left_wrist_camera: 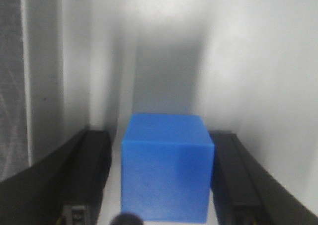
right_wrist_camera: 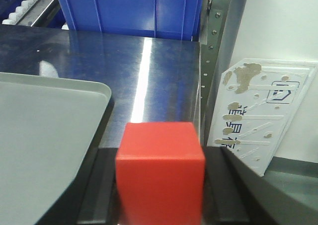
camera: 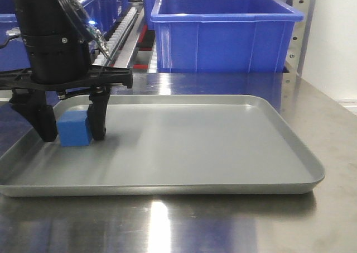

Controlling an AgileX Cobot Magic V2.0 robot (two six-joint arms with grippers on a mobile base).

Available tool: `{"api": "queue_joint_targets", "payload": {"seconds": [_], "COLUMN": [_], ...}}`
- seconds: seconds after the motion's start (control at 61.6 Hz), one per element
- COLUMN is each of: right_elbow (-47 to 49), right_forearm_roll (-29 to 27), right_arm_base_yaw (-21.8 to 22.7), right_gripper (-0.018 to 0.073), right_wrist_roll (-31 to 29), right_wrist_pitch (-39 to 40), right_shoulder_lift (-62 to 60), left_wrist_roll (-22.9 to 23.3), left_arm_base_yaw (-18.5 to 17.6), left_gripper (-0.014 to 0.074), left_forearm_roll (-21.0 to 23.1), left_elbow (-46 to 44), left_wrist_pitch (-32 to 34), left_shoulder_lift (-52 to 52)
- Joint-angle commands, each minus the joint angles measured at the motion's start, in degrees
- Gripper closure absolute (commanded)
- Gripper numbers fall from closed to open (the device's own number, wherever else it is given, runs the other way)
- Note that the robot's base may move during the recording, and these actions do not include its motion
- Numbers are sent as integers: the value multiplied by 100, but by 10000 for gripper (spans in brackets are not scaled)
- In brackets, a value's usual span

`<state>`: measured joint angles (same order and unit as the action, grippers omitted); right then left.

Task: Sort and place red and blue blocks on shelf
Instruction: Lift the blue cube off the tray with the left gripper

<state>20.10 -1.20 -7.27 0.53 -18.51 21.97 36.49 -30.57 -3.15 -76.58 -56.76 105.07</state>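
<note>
The blue block [camera: 74,128] rests on the grey tray [camera: 212,147] near its left side. My left gripper [camera: 72,134] stands over it with one finger on each side. In the left wrist view the blue block [left_wrist_camera: 166,168] sits between the fingers [left_wrist_camera: 92,175]. The right finger is against it and a thin gap shows on the left. My right gripper [right_wrist_camera: 161,155] is shut on the red block [right_wrist_camera: 160,170], held above the steel tabletop just right of the tray's corner [right_wrist_camera: 94,93]. The right gripper is out of the front view.
A large blue bin [camera: 223,32] stands on the shelf behind the tray, beside white roller tracks [camera: 120,29]. A perforated shelf post [right_wrist_camera: 214,36] rises at the table's right edge. A white board [right_wrist_camera: 258,111] leans beyond it.
</note>
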Motion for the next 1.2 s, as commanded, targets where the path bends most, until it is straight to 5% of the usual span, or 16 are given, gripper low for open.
{"api": "queue_joint_targets", "payload": {"seconds": [0.0,0.114,0.292,0.552,0.698,0.827,0.99,1.184], "right_elbow": [166,166,166,166,166,166,166,166], "right_forearm_roll": [40,40,40,40,40,40,40,40], "right_arm_base_yaw": [42,42,42,42,42,42,42,42], "right_gripper": [470,470,470,470,470,470,470,470], "right_wrist_roll": [0,0,0,0,0,0,0,0], "right_wrist_pitch": [457,457,457,457,457,457,457,457], "right_shoulder_lift": [12,12,12,12,12,12,12,12], "left_wrist_roll": [68,68,68,-75,-1184,-2718,-4143,-4739], "left_arm_base_yaw": [-51,-51,-24,-16,115,340,677,1122], "left_gripper": [155,230,486,463,463,463,463,463], "left_forearm_roll": [10,10,10,10,315,1064,1609,1637], "left_elbow": [-161,-161,-161,-161,8,508,1422,2672], "left_wrist_pitch": [24,24,24,24,85,412,1486,3027], "left_shoulder_lift": [-293,-433,-657,-1191,-1659,-2244,-3087,-4246]}}
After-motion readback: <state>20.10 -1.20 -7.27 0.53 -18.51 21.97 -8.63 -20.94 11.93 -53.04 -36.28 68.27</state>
